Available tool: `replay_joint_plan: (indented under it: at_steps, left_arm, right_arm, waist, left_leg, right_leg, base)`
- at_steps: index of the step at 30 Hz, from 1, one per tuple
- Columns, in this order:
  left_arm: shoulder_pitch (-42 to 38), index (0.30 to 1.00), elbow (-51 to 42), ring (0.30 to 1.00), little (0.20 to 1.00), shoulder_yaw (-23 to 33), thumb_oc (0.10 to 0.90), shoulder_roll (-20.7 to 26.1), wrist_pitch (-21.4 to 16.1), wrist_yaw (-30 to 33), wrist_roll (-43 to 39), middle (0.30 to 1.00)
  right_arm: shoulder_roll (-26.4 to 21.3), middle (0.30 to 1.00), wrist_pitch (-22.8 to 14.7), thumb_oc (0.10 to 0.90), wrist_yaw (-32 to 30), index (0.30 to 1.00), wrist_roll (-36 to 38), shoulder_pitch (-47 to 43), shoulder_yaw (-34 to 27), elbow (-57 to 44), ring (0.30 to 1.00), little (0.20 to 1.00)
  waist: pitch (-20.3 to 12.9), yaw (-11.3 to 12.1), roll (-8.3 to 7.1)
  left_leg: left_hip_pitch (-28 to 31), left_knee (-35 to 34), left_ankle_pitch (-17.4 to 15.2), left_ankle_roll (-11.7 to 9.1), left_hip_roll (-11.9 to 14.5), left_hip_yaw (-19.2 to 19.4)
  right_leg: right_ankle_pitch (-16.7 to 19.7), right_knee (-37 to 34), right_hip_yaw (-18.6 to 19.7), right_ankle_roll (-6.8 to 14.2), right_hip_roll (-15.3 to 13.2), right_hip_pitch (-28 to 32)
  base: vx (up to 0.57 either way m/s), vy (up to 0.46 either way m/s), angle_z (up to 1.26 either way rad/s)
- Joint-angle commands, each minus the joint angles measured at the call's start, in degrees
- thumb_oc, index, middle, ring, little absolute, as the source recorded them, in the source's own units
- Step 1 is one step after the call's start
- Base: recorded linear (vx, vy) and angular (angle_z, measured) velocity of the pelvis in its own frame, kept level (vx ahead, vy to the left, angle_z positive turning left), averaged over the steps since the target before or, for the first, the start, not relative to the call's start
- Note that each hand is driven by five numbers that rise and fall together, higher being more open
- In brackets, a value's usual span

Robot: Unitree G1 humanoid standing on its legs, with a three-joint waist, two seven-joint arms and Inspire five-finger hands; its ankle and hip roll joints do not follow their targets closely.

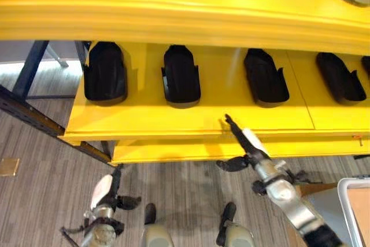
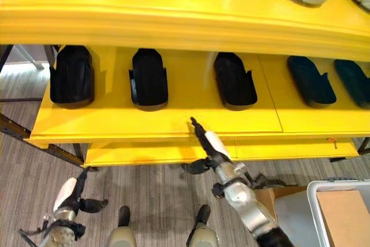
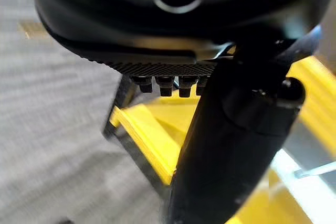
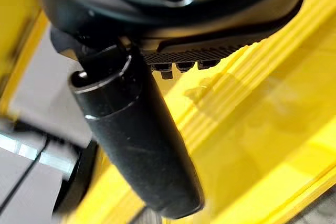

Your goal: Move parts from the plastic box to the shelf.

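Parts (image 1: 182,76) sit in a row on the yellow shelf (image 1: 191,121), my right hand (image 1: 247,143) empty above its edge, fingers straight, so I judge another fetch from the box (image 1: 354,209) comes next.

Black parts (image 1: 181,76) lie in a row (well apart) on the yellow shelf (image 1: 191,121).

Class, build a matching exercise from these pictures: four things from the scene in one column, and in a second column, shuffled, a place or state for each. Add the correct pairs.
Things
1. right hand
2. left hand
3. black parts
4. plastic box

Places or states
A. in a row on the yellow shelf
B. well above the floor, in front of the shelf's left end
C. bottom right corner, beside the shelf
D. at the shelf's front edge, holding nothing

Pairs: 1-D, 2-B, 3-A, 4-C
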Motion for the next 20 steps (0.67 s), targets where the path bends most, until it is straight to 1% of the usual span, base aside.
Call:
replay_joint_plan:
  at_steps: [1,3,4,5,7,9,11,14,20]
  left_arm:
    - [-3.1,1.000,-6.5,1.000,1.000,1.1,0.900,2.7,-10.9,-5.8,-20.0,1.000]
    - [-1.9,1.000,-10.2,1.000,1.000,-0.3,0.900,2.2,-12.1,-8.6,-23.4,1.000]
    - [-1.1,1.000,-12.5,1.000,1.000,-1.3,0.900,1.3,-12.5,-11.4,-29.5,1.000]
    - [-0.6,1.000,-14.1,1.000,1.000,-1.6,0.900,0.7,-12.5,-12.7,-31.9,1.000]
    - [0.0,1.000,-15.8,1.000,1.000,-2.2,0.900,-0.1,-12.7,-14.0,-34.5,1.000]
    - [-0.3,1.000,-16.0,1.000,1.000,-2.7,0.900,-1.2,-12.5,-14.4,-38.1,1.000]
    - [-0.6,1.000,-16.1,1.000,1.000,-3.5,0.900,-1.9,-12.6,-14.1,-39.2,1.000]
    - [-1.0,1.000,-15.5,1.000,1.000,-3.9,0.900,-2.5,-12.1,-13.7,-41.0,1.000]
    - [-1.0,1.000,-14.6,1.000,1.000,-2.9,0.900,-2.7,-12.2,-12.9,-39.9,1.000]
  right_arm:
    - [-1.2,1.000,-6.9,0.900,3.1,1.000,15.4,-1.1,-1.2,-4.8,1.000,1.000]
    - [-0.7,1.000,-7.5,0.900,5.1,1.000,18.5,2.4,-2.9,-6.4,1.000,1.000]
    - [-0.2,1.000,-7.8,0.900,5.8,1.000,20.5,5.0,-4.4,-7.5,1.000,1.000]
    - [-0.1,1.000,-8.0,0.900,6.0,1.000,20.9,6.0,-5.1,-8.2,1.000,1.000]
    - [0.2,1.000,-8.2,0.900,6.6,1.000,21.3,7.6,-5.9,-8.9,1.000,1.000]
    - [1.0,1.000,-8.3,0.900,5.8,1.000,22.6,8.2,-6.0,-8.4,1.000,1.000]
    - [1.6,1.000,-8.6,0.900,5.4,1.000,22.9,8.4,-6.0,-7.9,1.000,1.000]
    - [2.0,1.000,-8.4,0.900,4.9,1.000,24.2,8.5,-5.7,-7.8,1.000,1.000]
    - [2.0,1.000,-8.3,0.900,4.6,1.000,23.9,8.3,-5.9,-7.1,1.000,1.000]
  waist:
    - [-6.3,-1.5,0.05]
    - [-7.8,-2.1,0.81]
    - [-9.1,-2.7,1.48]
    - [-9.7,-3.2,1.83]
    - [-10.9,-3.5,2.43]
    - [-11.9,-3.9,2.84]
    - [-13.0,-4.5,3.47]
    - [-13.9,-5.0,3.89]
    - [-14.6,-5.4,4.28]
  left_leg:
    - [-2.3,-1.4,-0.2,3.7,-1.6,-0.3]
    - [-2.4,-1.8,0.4,3.2,-1.3,-0.1]
    - [-2.5,-2.0,0.9,2.8,-0.8,0.4]
    - [-2.5,-2.0,1.0,2.8,-0.6,0.6]
    - [-2.4,-2.0,1.2,2.5,-0.1,0.9]
    - [-2.2,-2.0,1.4,2.3,0.4,1.2]
    - [-1.8,-2.0,1.5,2.0,1.1,1.8]
    - [-1.4,-2.0,1.6,1.8,1.6,2.3]
    - [-0.5,-2.0,1.4,1.7,2.0,3.1]
  right_leg:
    - [-4.9,3.0,-2.2,1.9,-1.4,2.5]
    - [-4.6,2.0,-2.1,1.9,-1.0,2.8]
    - [-4.3,1.1,-1.7,2.0,-0.8,2.7]
    - [-4.2,0.8,-1.5,2.0,-0.6,2.7]
    - [-4.2,0.3,-1.1,2.0,-0.3,2.7]
    - [-4.1,-0.1,-0.7,1.9,0.1,2.8]
    - [-4.1,-0.5,0.1,1.8,0.6,2.7]
    - [-3.9,-1.0,0.9,1.6,0.9,2.7]
    - [-3.7,-1.3,1.9,1.4,1.2,2.8]
  base:
    - [-0.02,-0.035,0.03]
    - [-0.04,-0.051,-0.05]
    - [-0.05,-0.057,-0.07]
    - [-0.06,-0.070,-0.08]
    - [-0.02,-0.052,-0.13]
    - [-0.01,-0.052,-0.14]
    - [0.00,-0.047,-0.23]
    - [0.02,-0.028,-0.14]
    - [0.01,-0.013,-0.07]
